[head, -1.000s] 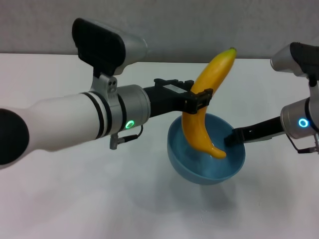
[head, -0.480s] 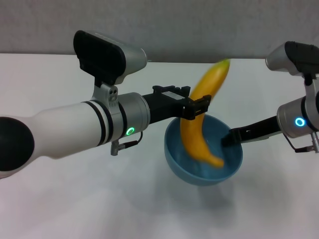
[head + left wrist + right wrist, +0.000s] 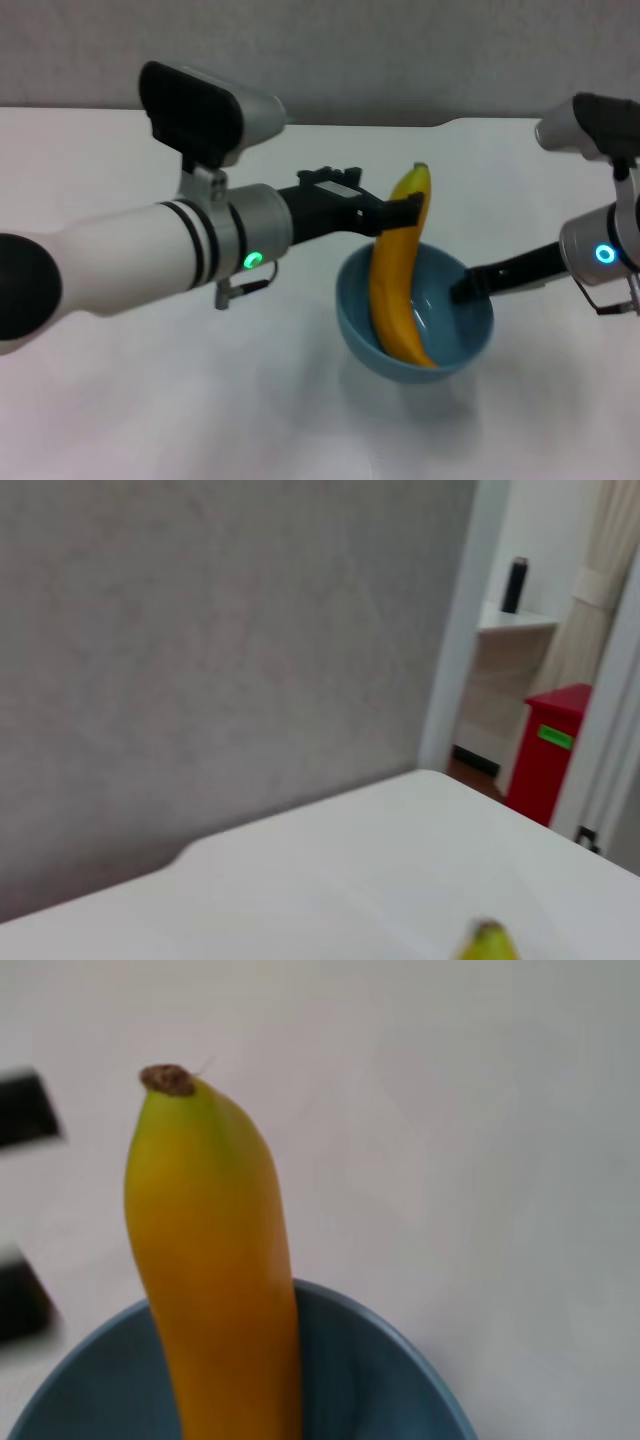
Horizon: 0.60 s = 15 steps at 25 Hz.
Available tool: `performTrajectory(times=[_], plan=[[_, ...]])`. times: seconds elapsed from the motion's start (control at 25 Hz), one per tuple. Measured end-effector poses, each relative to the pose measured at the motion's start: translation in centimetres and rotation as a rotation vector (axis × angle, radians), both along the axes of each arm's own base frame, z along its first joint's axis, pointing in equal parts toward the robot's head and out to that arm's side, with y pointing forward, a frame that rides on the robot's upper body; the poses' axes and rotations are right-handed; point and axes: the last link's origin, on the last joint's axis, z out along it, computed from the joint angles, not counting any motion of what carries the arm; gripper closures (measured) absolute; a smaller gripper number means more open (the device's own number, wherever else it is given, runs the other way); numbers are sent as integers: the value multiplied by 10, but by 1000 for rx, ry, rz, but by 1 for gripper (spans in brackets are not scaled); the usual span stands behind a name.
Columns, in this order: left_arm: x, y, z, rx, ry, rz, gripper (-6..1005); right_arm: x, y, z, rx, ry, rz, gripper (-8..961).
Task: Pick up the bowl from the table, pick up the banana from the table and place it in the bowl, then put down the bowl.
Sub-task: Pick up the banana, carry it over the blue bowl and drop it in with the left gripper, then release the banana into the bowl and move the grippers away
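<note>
Two claws are at work over the white table [image 3: 180, 420]. My left gripper [image 3: 398, 212], reaching in from the left side of the head view, sits against the upper part of the banana [image 3: 397, 268], its dark fingers [image 3: 404, 211] close beside the fruit; whether they are pinching it or have let go, I cannot tell.

The banana stands nearly upright in the bowl [image 3: 372, 340], its lower end resting on the bowl's inner floor and its top end rising well above the rim, leaning slightly toward the back of the table. The right wrist view shows the banana [image 3: 215, 1270] close up, yellow-orange with a greenish shoulder and a small brown tip, coming up out of the blue bowl [image 3: 400, 1380].

My right gripper [image 3: 466, 290] comes in from the right and is closed on the bowl's right-hand rim, holding the light-blue bowl low over the table with a soft shadow under it; whether the base touches the surface, I cannot tell.

In the left wrist view only the banana's tip [image 3: 487, 942] shows, with the table [image 3: 330, 870], a grey wall [image 3: 200, 640] and a red bin [image 3: 550, 750] beyond.
</note>
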Motion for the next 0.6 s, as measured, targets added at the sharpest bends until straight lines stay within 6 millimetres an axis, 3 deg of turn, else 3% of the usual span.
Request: performTrajectory(times=[0.12, 0.36, 0.4, 0.48, 0.6], plan=[[-12, 8, 14, 37, -13, 44, 102, 14, -4, 3, 8, -27, -24, 919], [-66, 23, 53, 174, 2, 171, 103, 19, 2, 9, 66, -43, -17, 920], [-66, 23, 53, 174, 2, 171, 103, 19, 4, 10, 74, -46, -9, 920], [-92, 25, 62, 208, 24, 229, 103, 15, 8, 11, 88, -51, 14, 920], [-107, 26, 63, 230, 51, 255, 103, 9, 13, 11, 103, -54, 42, 920]])
